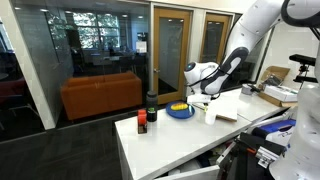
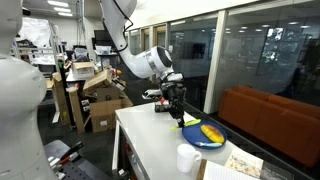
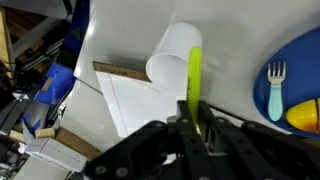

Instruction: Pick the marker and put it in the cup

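Observation:
In the wrist view my gripper (image 3: 192, 112) is shut on a slim yellow-green marker (image 3: 195, 72), which sticks out past the fingers toward the white cup (image 3: 172, 62). The marker's tip overlaps the cup's side in this view. In an exterior view my gripper (image 2: 177, 108) hangs above the table with the marker (image 2: 180, 120) held roughly level; the cup (image 2: 188, 158) stands nearer the camera. In an exterior view the gripper (image 1: 203, 88) is above the blue dish area and the cup (image 1: 210, 116) stands just below it.
A round blue dish (image 3: 296, 80) with yellow inside and a light blue fork (image 3: 275, 88) lies right of the cup. A sheet of paper (image 3: 130, 100) lies beside the cup. A dark bottle (image 1: 151, 106) and a red-orange item (image 1: 142, 123) stand toward the table's left end.

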`<act>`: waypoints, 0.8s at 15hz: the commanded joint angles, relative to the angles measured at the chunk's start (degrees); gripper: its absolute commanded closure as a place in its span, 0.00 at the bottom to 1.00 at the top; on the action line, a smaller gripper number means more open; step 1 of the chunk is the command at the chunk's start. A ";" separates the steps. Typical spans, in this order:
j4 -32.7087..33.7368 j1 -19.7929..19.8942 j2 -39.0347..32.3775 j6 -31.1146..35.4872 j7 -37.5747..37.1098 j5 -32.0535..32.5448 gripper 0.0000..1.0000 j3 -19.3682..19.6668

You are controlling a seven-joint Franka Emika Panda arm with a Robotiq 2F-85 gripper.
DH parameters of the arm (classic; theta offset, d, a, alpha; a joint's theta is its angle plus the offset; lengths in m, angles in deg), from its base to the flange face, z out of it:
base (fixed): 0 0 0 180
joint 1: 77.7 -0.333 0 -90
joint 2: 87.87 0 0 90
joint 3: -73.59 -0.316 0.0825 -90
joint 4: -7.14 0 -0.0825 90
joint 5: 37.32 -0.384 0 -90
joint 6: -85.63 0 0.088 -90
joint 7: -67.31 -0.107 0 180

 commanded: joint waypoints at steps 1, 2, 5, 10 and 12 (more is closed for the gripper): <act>-1.02 5.91 2.15 -3.79 -3.47 3.53 0.97 -5.96; -1.13 7.03 2.16 -4.42 -4.00 4.09 0.97 -6.95; -1.35 9.67 1.63 -4.10 -6.14 5.56 0.97 -8.98; -1.04 12.24 0.53 -2.74 -11.02 7.97 0.97 -10.78; -0.53 12.96 -0.16 -2.58 -12.78 9.25 0.97 -11.13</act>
